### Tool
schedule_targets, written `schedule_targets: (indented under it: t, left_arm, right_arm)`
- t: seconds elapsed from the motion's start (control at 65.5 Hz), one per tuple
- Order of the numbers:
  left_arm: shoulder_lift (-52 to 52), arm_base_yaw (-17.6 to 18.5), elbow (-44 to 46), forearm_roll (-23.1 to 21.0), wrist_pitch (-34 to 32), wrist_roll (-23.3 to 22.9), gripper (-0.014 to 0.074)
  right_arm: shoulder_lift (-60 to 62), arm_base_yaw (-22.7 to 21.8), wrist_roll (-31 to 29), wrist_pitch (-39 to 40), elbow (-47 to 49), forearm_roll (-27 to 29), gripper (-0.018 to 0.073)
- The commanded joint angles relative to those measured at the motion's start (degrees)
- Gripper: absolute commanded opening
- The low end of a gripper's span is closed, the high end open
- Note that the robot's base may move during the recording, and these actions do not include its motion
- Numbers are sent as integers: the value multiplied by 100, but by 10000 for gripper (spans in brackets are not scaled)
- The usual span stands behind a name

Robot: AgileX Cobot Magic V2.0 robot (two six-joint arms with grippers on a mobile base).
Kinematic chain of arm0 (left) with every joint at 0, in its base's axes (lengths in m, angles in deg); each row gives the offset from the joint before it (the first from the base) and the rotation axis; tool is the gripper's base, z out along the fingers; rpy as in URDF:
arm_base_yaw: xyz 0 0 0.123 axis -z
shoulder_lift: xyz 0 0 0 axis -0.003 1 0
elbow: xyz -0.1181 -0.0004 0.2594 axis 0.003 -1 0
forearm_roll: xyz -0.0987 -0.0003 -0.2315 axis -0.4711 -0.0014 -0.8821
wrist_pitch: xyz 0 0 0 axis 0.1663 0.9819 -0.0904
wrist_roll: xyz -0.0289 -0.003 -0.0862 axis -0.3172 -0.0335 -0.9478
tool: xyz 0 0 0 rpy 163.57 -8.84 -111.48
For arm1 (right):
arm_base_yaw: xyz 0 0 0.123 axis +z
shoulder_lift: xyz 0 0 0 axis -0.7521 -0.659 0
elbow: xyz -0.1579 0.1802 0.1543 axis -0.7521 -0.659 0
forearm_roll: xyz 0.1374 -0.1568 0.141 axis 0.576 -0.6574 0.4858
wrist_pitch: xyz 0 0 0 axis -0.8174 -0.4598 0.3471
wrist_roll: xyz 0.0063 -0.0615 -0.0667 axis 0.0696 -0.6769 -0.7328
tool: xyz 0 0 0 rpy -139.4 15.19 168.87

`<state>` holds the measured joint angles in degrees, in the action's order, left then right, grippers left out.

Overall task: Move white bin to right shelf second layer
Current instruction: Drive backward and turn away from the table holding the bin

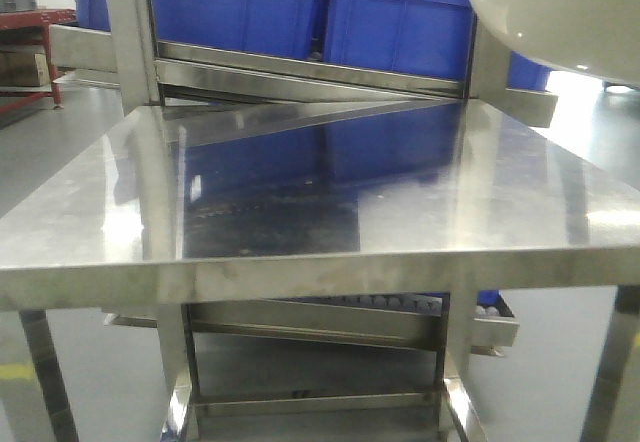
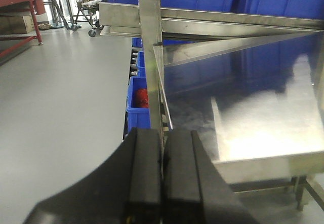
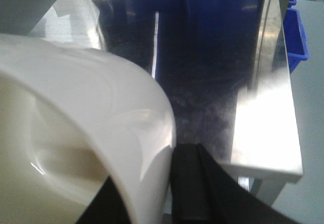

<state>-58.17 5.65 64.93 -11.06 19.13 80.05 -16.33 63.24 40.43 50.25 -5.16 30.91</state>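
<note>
The white bin [image 1: 545,7] hangs in the air at the top right of the front view, above the right end of the steel table; only its rounded underside shows. In the right wrist view the bin [image 3: 76,102] fills the left half. My right gripper [image 3: 154,176] is shut on the bin's wall, one finger [image 3: 188,183] outside and the other inside. My left gripper [image 2: 162,138] is shut and empty, level with the table's left edge. A sloping rack tier with small rollers [image 1: 400,304] shows below the table top.
The mirror-like steel table top [image 1: 330,182] spans the front view. Behind it, large blue crates [image 1: 300,7] sit on a steel rack tier with upright posts [image 1: 130,32]. More blue crates [image 2: 139,100] stand low at the table's left. A red bench [image 1: 25,22] is far left.
</note>
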Motion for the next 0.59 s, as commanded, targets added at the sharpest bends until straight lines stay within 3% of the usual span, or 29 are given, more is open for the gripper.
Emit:
schedule_targets:
  t: [0.0, 0.58]
  left_arm:
    - [-18, 23, -211, 0, -493, -18, 85]
    - [-18, 23, -211, 0, -493, -18, 85]
  right_arm:
    - [41, -44, -21, 592, 167, 31, 56]
    - [41, -44, -21, 592, 167, 31, 56]
